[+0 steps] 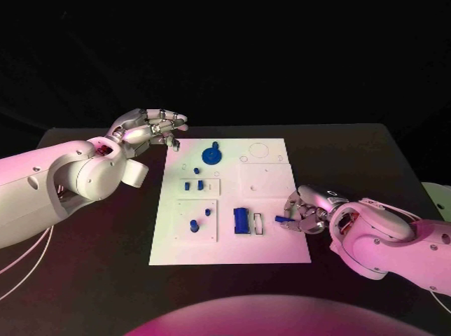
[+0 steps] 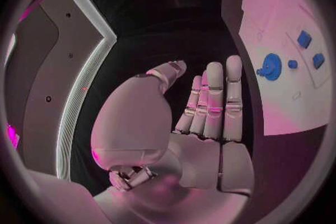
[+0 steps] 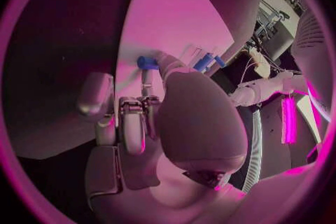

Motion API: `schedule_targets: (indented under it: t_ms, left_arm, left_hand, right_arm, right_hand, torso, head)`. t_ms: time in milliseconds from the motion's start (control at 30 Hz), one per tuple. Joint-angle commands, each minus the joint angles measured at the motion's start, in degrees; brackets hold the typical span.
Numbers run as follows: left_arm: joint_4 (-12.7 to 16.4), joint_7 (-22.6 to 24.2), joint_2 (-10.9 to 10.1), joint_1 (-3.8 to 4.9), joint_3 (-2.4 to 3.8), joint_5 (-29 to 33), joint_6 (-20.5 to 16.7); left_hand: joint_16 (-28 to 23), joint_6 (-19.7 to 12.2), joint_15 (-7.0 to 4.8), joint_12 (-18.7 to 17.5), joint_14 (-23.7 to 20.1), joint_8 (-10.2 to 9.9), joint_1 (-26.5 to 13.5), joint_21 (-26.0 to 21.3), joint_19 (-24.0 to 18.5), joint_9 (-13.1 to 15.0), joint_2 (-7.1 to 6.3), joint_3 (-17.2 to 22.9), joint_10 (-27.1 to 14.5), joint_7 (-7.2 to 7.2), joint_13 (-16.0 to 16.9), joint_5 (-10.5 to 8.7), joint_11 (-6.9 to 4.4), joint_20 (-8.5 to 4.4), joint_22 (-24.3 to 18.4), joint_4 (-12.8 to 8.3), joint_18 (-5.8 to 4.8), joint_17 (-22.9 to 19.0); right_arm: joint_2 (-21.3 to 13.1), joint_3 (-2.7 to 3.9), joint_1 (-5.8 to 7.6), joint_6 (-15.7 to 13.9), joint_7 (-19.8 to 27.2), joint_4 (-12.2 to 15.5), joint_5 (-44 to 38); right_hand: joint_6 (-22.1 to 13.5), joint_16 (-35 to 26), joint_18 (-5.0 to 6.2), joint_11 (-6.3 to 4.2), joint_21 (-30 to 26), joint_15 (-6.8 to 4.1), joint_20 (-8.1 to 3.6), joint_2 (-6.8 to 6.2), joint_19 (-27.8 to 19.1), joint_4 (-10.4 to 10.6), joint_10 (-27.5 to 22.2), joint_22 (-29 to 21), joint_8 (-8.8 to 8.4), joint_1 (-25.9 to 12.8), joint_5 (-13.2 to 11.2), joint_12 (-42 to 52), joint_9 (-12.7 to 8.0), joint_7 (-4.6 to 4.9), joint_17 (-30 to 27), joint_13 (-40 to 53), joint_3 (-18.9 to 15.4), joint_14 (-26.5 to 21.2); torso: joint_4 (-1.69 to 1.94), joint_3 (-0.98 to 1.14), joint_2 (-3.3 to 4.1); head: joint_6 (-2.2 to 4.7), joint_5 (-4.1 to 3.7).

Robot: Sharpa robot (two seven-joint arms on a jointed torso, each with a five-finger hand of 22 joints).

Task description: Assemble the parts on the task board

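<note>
Fingers (image 1: 298, 213) of the right hand (image 1: 308, 213) are pinching a small blue plastic peg (image 1: 282, 219) just above the near right edge of the flat white task board (image 1: 271, 245). Judging by this, the insertion is pending, so it should be turning the peg upright and lowering gently over its socket, though which socket I cannot tell. Nearby, a blue rectangular block (image 1: 241, 221) is lying on the board. Farther off, the left hand (image 1: 150, 127) is hovering at the far left corner, fingers straight and close together, holding nothing, near a round blue gear (image 1: 212, 154).
</note>
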Motion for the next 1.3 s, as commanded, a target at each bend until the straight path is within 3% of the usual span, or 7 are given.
schedule_targets:
  t_ms: [33, 133, 233, 333, 700, 967, 1300]
  left_arm:
    - [0.1, 0.2, 0.0, 0.02, 0.03, 0.1, 0.6]
    - [0.1, 0.2, 0.0, 0.02, 0.03, 0.1, 0.6]
    - [0.1, 0.2, 0.1, 0.02, 0.02, 0.1, 0.6]
    - [0.1, 0.1, 0.1, 0.02, 0.01, 0.1, 0.5]
    - [0.0, 0.1, 0.2, 0.02, 0.0, 0.1, 0.5]
    - [0.1, 0.0, 0.2, 0.02, 0.0, 0.1, 0.6]
    - [0.2, -0.1, 0.2, 0.02, 0.0, 0.1, 0.8]
  left_hand:
    - [0.2, -0.4, 0.01, 0.4, -0.4, 0.3, 0.0, -0.3, 0.4, 0.1, 0.49, -0.2, -0.5, 0.64, -0.1, 0.19, -0.08, 0.12, -0.1, 0.2, 0.62, -0.1]
    - [0.2, -0.4, 0.01, 0.4, -0.4, 0.3, 0.0, -0.3, 0.5, 0.1, 0.51, -0.2, -0.5, 0.65, -0.1, 0.2, -0.08, 0.12, -0.1, 0.2, 0.62, -0.1]
    - [0.2, -0.4, 0.01, 0.4, -0.4, 0.3, 0.0, -0.3, 0.5, 0.1, 0.51, -0.2, -0.5, 0.65, -0.1, 0.2, -0.08, 0.12, -0.1, 0.2, 0.62, -0.1]
    - [0.2, -0.4, 0.01, 0.4, -0.4, 0.4, 0.0, -0.3, 0.5, 0.1, 0.55, -0.2, -0.5, 0.64, -0.1, 0.25, -0.08, 0.12, -0.1, 0.2, 0.62, -0.1]
    - [0.2, -0.4, 0.01, 0.4, -0.4, 0.4, 0.0, -0.3, 0.5, 0.1, 0.55, -0.2, -0.5, 0.64, -0.1, 0.25, -0.08, 0.12, -0.1, 0.2, 0.62, -0.1]
    - [0.2, -0.4, 0.01, 0.4, -0.4, 0.4, 0.0, -0.3, 0.5, 0.1, 0.55, -0.2, -0.5, 0.64, -0.1, 0.25, -0.08, 0.12, -0.1, 0.2, 0.62, -0.1]
    - [0.2, -0.4, 0.01, 0.4, -0.4, 0.4, 0.0, -0.3, 0.5, 0.1, 0.55, -0.2, -0.5, 0.64, -0.1, 0.25, -0.08, 0.12, -0.1, 0.2, 0.62, -0.1]
  right_arm:
    - [-0.2, -0.53, -0.63, 2.3, -2.0, 0.0, -0.2]
    - [-0.4, -0.52, -0.59, 1.0, -2.0, 0.7, 1.2]
    - [-0.7, -0.51, -0.3, -0.9, -2.0, 1.7, 2.7]
    - [-0.8, -0.5, 0.19, -2.8, -1.9, 2.7, 4.3]
    - [1.0, -0.44, 1.1, -6.1, -1.5, 4.5, 10.4]
    - [2.6, -0.43, 1.19, -5.7, -1.4, 3.9, 12.8]
    - [4.6, -0.44, 1.19, -2.7, -1.4, 2.0, 13.6]
  right_hand:
    - [0.7, 0.2, -0.67, -0.11, -0.3, 0.07, 0.02, 0.06, 0.0, -1.9, 2.6, 1.6, -0.17, 0.3, 0.5, -0.1, -6.6, -0.07, 15.1, 9.9, 3.9, 5.9]
    - [1.1, 0.2, -0.69, -0.24, -0.1, -0.01, -0.06, -0.53, 0.2, -1.7, 2.7, 1.8, -0.32, -0.6, 2.4, 0.0, -6.7, -0.19, 15.1, 10.0, 6.0, 5.9]
    - [0.9, 0.2, -0.82, -0.31, 0.4, -0.21, -0.14, -0.78, 0.4, -1.0, 3.2, 2.2, -0.38, -4.3, 8.2, 0.6, -6.5, -0.36, 15.1, 10.6, 9.0, 5.9]
    - [1.1, 0.2, -0.87, -0.45, 0.9, -0.24, -0.26, -0.95, 0.5, -1.6, 3.4, 2.5, -0.21, -5.1, 9.4, 0.8, -6.4, -0.44, 15.1, 10.9, 10.6, 5.9]
    - [1.2, 0.2, -0.91, -0.47, 1.0, -0.27, -0.34, -0.72, 0.6, -2.3, 3.6, 2.7, -0.27, -7.2, 10.4, 1.1, -6.2, -0.43, 15.1, 11.2, 13.0, 5.9]
    - [1.6, 0.2, -0.92, -0.46, 1.0, -0.25, -0.32, -1.04, 0.7, -1.7, 3.7, 2.9, -0.4, -11.2, 9.8, 1.1, -6.2, -0.44, 15.1, 11.3, 14.2, 5.9]
    - [2.3, 0.2, -0.82, -0.52, 0.3, -0.3, -0.36, -1.48, 0.6, -0.7, 3.7, 2.8, -0.44, -16.1, 10.4, 1.0, -6.0, -0.53, 15.1, 11.2, 14.7, 5.9]
  torso:
    - [-0.05, 0.02, -0.02]
    - [-0.03, 0.01, -0.06]
    - [-0.08, 0.02, -0.05]
    - [-0.14, 0.01, 0.0]
    - [0.01, 0.04, 0.07]
    - [-0.06, 0.0, 0.06]
    - [-0.01, 0.01, 0.05]
  head:
    - [0.13, -0.02]
    - [0.18, -0.01]
    - [0.29, 0.09]
    - [0.34, -0.15]
    - [0.27, -0.22]
    - [0.03, -0.15]
    - [-0.09, 0.01]
